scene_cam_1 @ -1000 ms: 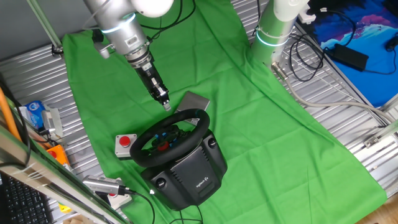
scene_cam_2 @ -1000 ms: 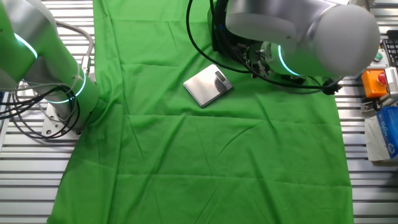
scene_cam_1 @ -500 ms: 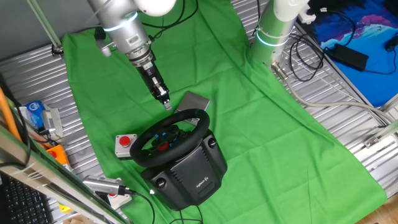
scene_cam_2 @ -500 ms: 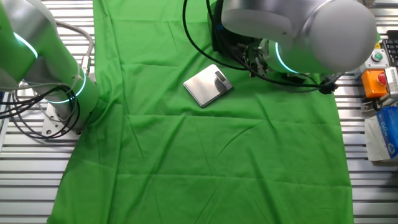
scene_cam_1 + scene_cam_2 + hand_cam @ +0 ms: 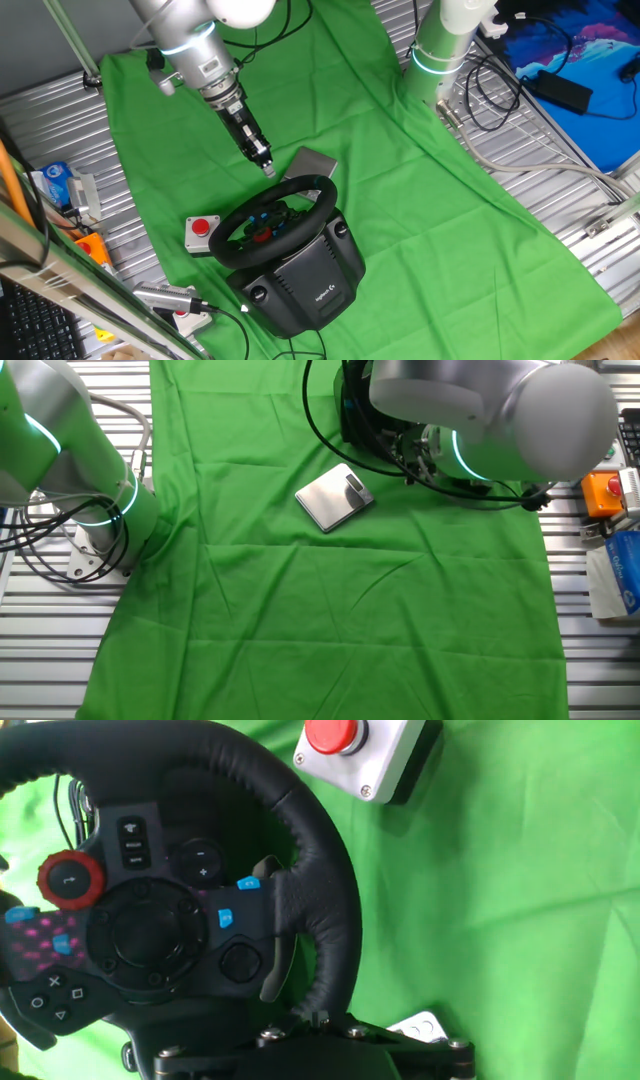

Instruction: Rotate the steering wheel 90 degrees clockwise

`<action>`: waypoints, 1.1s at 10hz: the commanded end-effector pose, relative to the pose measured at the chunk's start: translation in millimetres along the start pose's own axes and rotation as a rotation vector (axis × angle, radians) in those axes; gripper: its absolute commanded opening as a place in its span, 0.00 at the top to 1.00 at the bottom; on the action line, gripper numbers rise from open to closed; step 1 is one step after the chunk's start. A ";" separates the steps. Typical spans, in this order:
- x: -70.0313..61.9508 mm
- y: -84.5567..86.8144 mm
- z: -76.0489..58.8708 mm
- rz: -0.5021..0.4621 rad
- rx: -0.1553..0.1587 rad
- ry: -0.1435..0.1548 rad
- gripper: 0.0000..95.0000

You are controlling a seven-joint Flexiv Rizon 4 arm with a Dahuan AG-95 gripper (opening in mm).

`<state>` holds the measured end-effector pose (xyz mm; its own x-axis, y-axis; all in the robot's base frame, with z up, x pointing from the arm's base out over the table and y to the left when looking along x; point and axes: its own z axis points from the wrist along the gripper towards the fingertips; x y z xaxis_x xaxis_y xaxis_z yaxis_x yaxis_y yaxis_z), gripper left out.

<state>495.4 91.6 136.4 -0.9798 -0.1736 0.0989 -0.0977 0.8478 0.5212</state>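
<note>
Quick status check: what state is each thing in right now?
Claw: above the wheel's far rim, holding nothing; shut.
Wheel: on its base, ungripped.
Button box: flat on the cloth beside the wheel, red button up.
Metal plate: flat on the cloth.

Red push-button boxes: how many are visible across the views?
2. One grey box with a red button sits on the green cloth beside the steering wheel; another red-button box lies at the table edge. Others may be hidden.
</note>
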 end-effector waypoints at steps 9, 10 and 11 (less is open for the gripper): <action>-16.9 27.5 14.7 0.001 -0.080 0.014 1.00; -17.7 27.6 16.2 0.001 -0.080 0.013 1.00; -22.3 28.0 20.1 0.001 -0.078 0.012 1.00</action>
<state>511.6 130.1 130.9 -0.9783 -0.1765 0.1082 -0.0812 0.8080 0.5835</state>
